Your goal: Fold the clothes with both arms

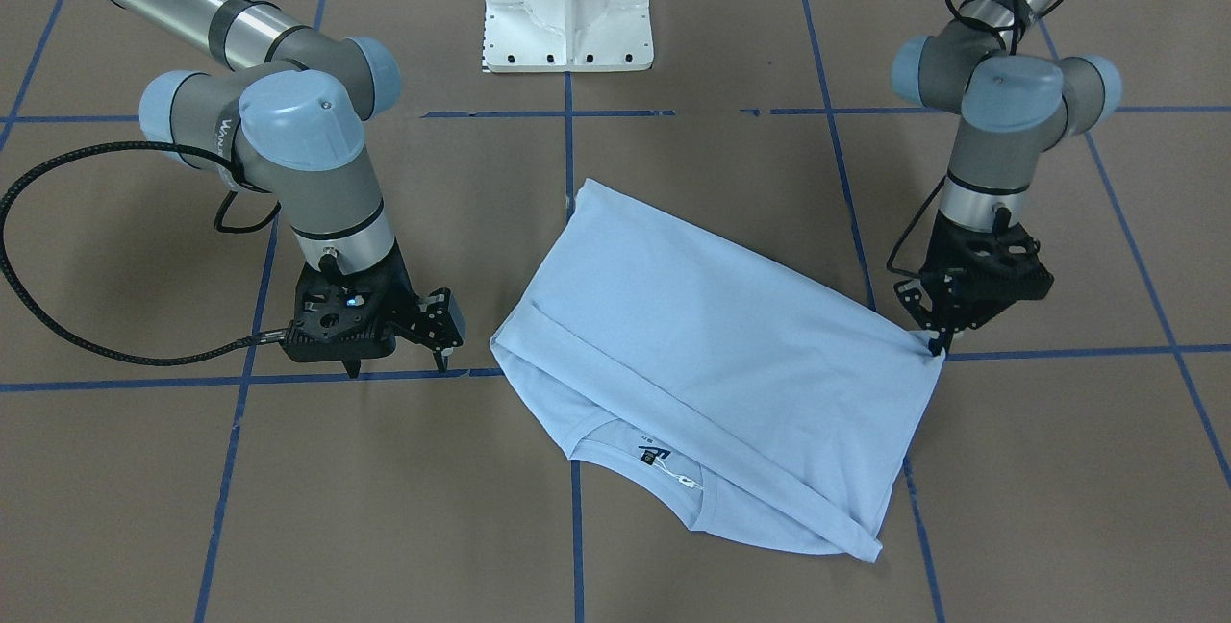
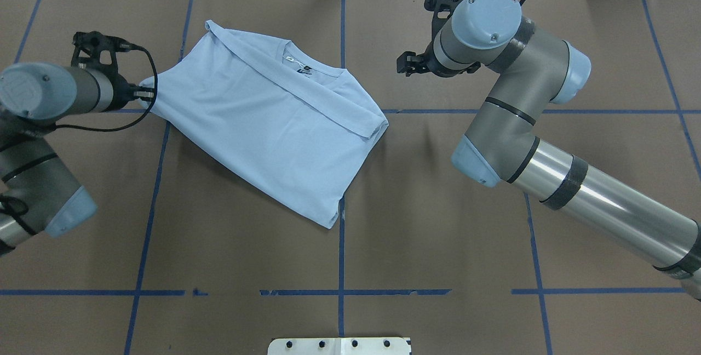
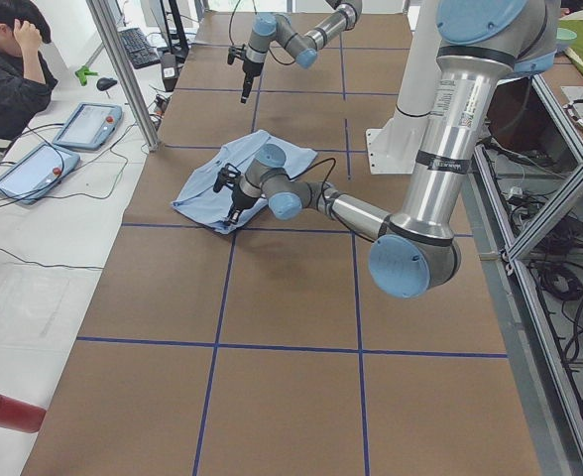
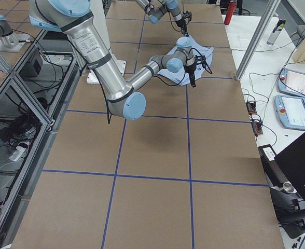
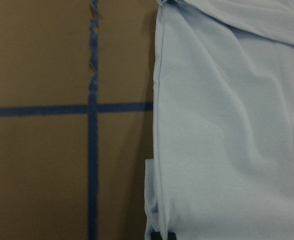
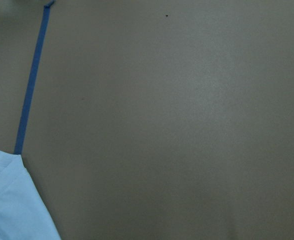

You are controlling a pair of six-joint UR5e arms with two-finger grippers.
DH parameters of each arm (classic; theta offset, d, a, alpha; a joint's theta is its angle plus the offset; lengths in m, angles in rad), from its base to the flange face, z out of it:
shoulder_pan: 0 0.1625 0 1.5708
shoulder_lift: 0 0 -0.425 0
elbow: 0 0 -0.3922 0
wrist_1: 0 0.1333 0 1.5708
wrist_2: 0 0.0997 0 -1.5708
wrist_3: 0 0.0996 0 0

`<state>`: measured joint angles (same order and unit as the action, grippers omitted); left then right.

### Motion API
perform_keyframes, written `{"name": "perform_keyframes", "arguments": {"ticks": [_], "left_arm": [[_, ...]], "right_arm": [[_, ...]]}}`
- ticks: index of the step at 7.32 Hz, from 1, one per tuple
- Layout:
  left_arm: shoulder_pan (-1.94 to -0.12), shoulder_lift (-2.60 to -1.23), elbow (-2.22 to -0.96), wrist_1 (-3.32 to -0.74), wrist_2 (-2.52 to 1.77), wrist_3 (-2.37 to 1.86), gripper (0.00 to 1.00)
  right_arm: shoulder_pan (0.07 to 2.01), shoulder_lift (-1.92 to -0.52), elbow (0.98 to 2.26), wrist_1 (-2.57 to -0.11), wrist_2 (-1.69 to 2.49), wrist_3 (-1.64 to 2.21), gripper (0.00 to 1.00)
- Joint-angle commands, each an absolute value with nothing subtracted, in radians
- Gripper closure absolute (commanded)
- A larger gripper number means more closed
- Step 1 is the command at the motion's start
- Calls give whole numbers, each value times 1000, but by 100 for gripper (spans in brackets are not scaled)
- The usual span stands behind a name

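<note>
A light blue T-shirt point(image 1: 712, 344) lies partly folded on the brown table, its neck opening and dark label point(image 1: 652, 455) turned towards the operators' side. My left gripper point(image 1: 938, 346) is shut on the shirt's corner, seen at the shirt's left corner in the overhead view point(image 2: 147, 93). Its wrist camera shows the shirt point(image 5: 227, 140) filling the right half beside a tape cross. My right gripper point(image 1: 396, 368) stands open with nothing between its fingers, well above the table, a short way off the shirt's folded side edge point(image 2: 378, 125). The right wrist camera catches only a corner of the shirt point(image 6: 12, 210).
Blue tape lines point(image 2: 340, 223) grid the brown table. The white pedestal base point(image 1: 567, 8) stands at the robot's side of the table. In the exterior left view a person point(image 3: 9, 69) sits at a side desk with teach pendants point(image 3: 83, 124), and a red cylinder point(image 3: 4, 412) lies beside the table.
</note>
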<state>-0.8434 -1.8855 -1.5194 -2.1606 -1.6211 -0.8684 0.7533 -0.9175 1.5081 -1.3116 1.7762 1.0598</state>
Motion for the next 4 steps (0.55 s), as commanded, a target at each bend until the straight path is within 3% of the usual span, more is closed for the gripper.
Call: {"name": "perform_keyframes", "arguments": {"ticks": [1, 2, 3, 4], "left_arm": [[-954, -2116, -1197, -2181, -1618, -763, 100], [-988, -2162, -1081, -2256, -1617, -724, 100], [-1008, -2154, -1062, -2307, -1618, -688, 100], [-1008, -2116, -1099, -2357, -1621, -674, 1]], "right_arm": [[753, -916, 1511, -1312, 1776, 1055, 0], [753, -914, 1514, -1312, 1778, 1061, 0], [749, -914, 1514, -1312, 1776, 1065, 0], [744, -911, 1513, -1312, 1775, 1069, 0]]}}
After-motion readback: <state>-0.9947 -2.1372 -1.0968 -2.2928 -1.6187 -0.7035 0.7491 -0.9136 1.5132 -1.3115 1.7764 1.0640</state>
